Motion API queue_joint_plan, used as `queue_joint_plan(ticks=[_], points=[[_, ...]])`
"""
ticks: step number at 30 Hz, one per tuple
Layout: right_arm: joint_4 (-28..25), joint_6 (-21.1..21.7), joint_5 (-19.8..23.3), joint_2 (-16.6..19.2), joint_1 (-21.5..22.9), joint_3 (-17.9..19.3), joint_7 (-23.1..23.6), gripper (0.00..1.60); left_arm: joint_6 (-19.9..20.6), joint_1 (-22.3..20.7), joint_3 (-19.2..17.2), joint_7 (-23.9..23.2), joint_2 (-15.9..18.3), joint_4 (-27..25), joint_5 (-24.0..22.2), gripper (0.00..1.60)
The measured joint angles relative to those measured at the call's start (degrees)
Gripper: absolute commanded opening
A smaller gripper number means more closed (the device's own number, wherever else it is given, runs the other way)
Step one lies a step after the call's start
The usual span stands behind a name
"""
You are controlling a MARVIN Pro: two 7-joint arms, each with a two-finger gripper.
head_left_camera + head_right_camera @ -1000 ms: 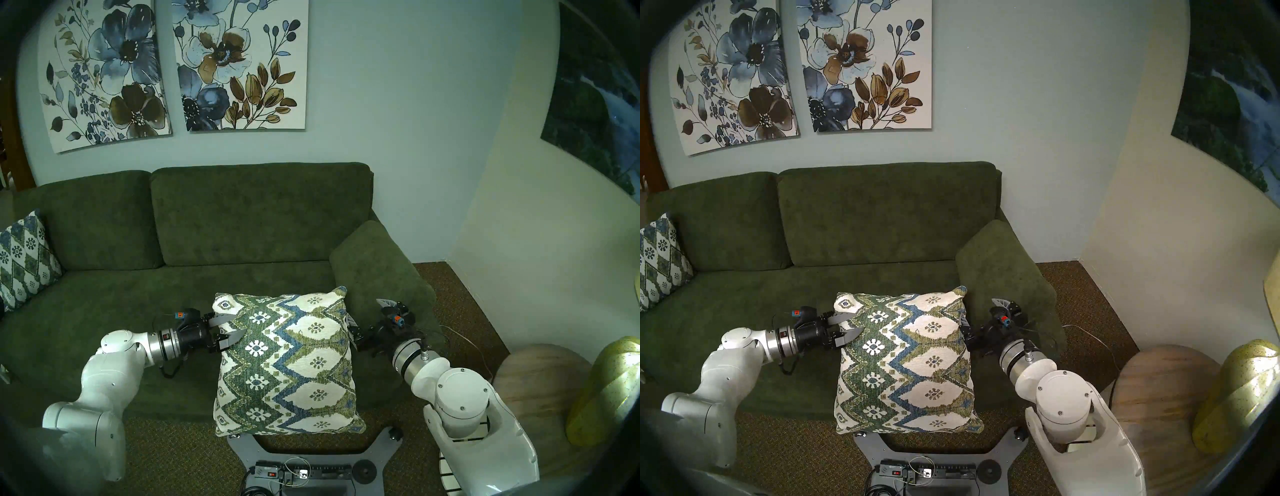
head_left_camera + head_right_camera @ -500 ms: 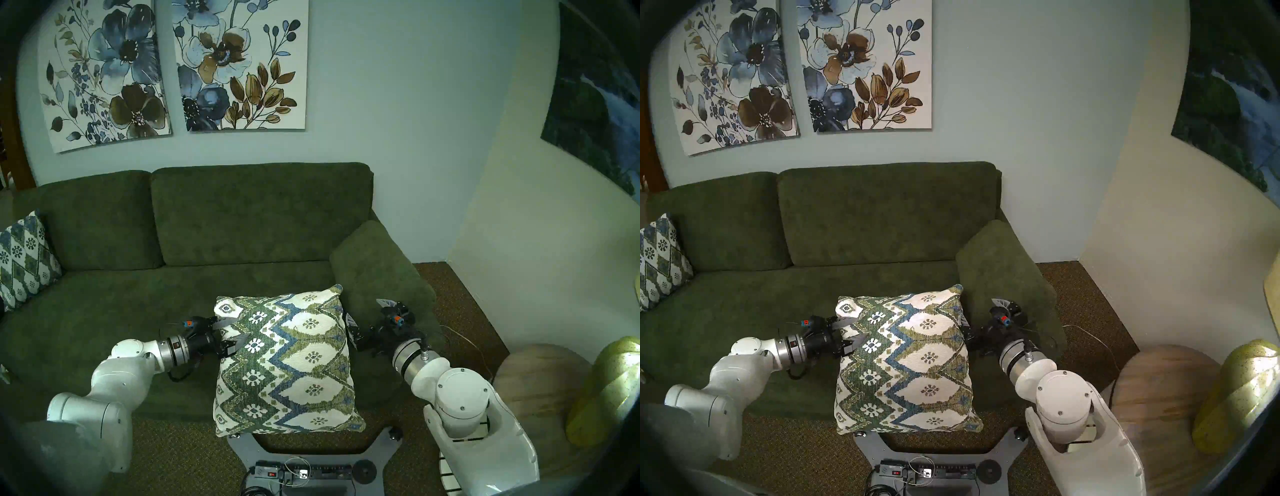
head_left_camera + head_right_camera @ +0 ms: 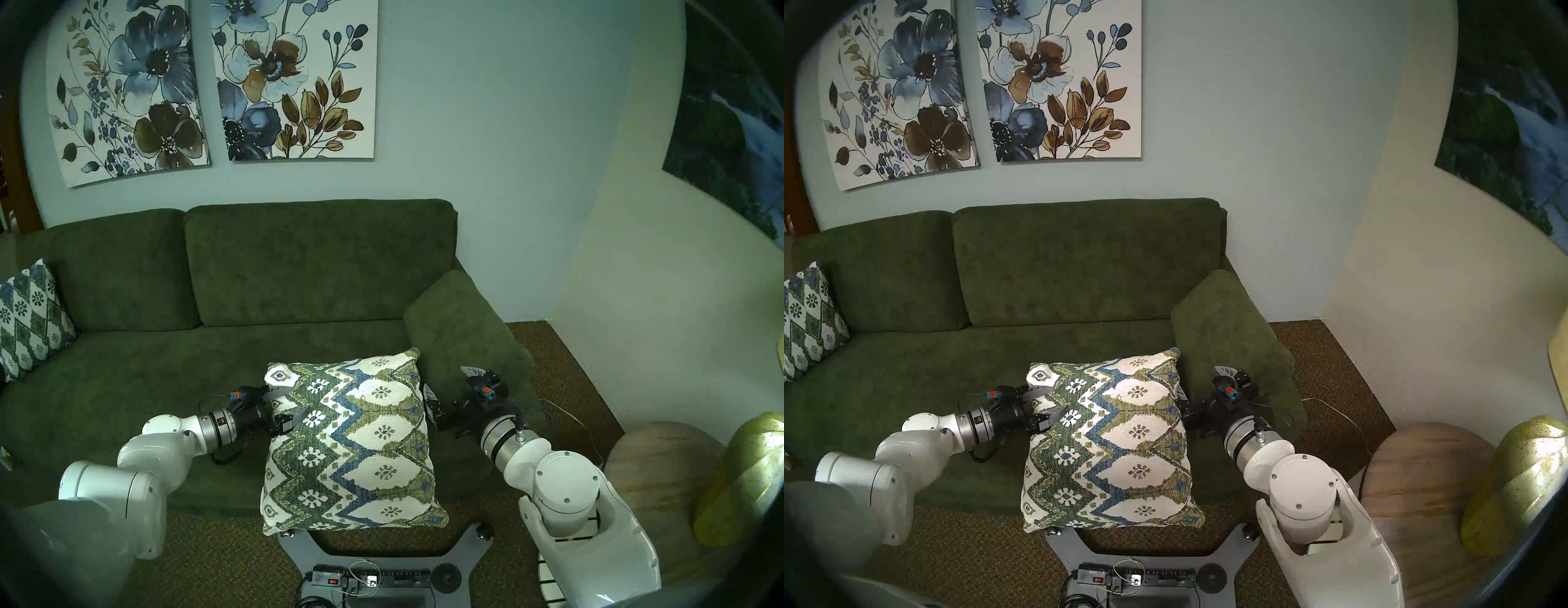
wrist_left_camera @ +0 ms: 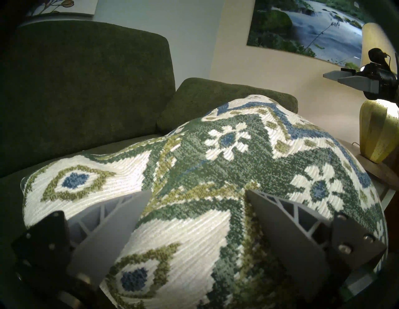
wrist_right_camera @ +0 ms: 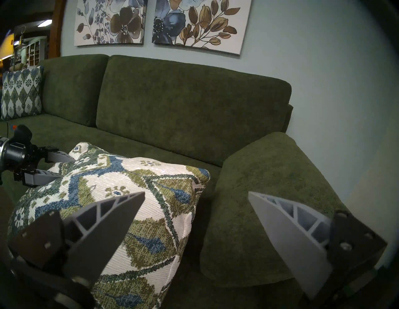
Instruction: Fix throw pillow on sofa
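**Q:** Item one, nearest me?

**A:** Throw pillow, large square woven cushion, cream with green and blue zigzag bands. It lies flat on the seat at the right end of the sofa, a dark green plush couch. Its near edge overhangs the seat front; its far right corner is beside the padded armrest. I judge it light, soft and squashy, with a ribbed weave that should give fair grip. Best held by pinching a bunched edge or corner, not the bulging middle.

**Q:** My grippers?

**A:** Left gripper: jaws spread wide, straddling the pillow's left edge, fabric bulging between them, not yet pinched. Right gripper: jaws wide apart and empty, one finger over the pillow's right side, the other toward the armrest.

**Q:** Farther off?

**A:** Similar cushion with diamond lattice, upright at the far left end.

**Q:** Labels, writing?

**A:** None readable.
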Motion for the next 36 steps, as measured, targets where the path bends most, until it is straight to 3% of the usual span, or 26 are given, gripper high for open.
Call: queue_joint_plan(ticks=[8, 15, 23, 36], points=[[2.0, 2.1, 3.2, 0.7, 1.2, -0.4, 4.6, 1.60, -0.8, -1.1, 0.4, -0.3, 0.0, 1.7, 0.0, 1.60], [10.4, 1.9, 6.5, -0.9, 4.6, -2.3, 7.8, 1.60, -1.3, -1.6, 0.6, -0.4, 0.0, 2.5, 0.0, 1.60], [20.2, 0.3, 12.5, -3.1, 9.4, -1.1, 13.5, 1.60, -1.4, -1.8, 0.8, -0.5, 0.0, 3.0, -0.1, 1.60], [30.0, -4.1, 20.8, -1.5, 14.9, -2.5, 26.0, 1.60, -1.3, -2.1, 0.9, -0.6, 0.0, 3.6, -0.1, 1.60]])
